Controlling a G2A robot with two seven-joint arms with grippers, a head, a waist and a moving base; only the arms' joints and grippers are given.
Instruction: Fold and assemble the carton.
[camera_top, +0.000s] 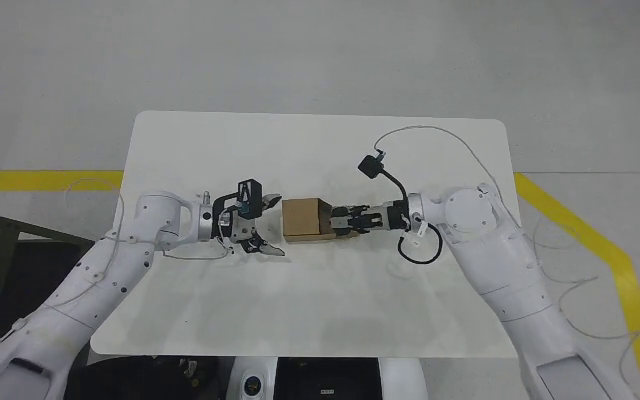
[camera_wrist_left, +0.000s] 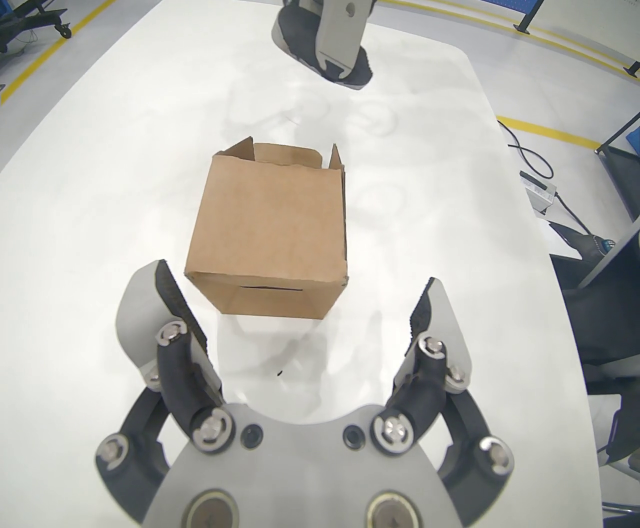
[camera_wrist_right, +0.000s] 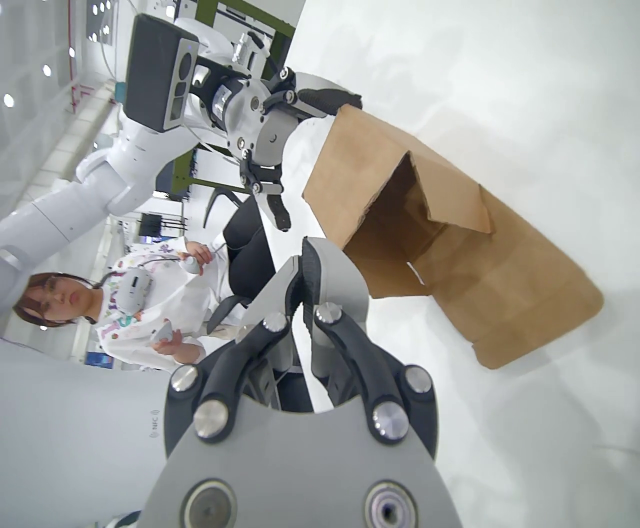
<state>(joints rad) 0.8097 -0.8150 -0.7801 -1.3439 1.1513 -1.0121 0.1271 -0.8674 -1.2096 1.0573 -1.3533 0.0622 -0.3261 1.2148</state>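
Your carton (camera_top: 305, 219) is lying on its side on the white surface (camera_top: 320, 140), right at the middle of the top view, between the two arms. Your left claw (camera_top: 270, 227) sits just left of it in the frame, spread wide open and holding nothing. It faces the carton's closed end, and in the left wrist view there's a strip of bare surface between fingertips and cardboard. That closed end shows a thin dark slot. Over on the right side of the carton, your right claw (camera_top: 338, 221) is pinched shut with nothing between its fingers, tips near the open mouth. The mouth faces that claw: one flap is folded inward, and a longer one lies out along the surface.
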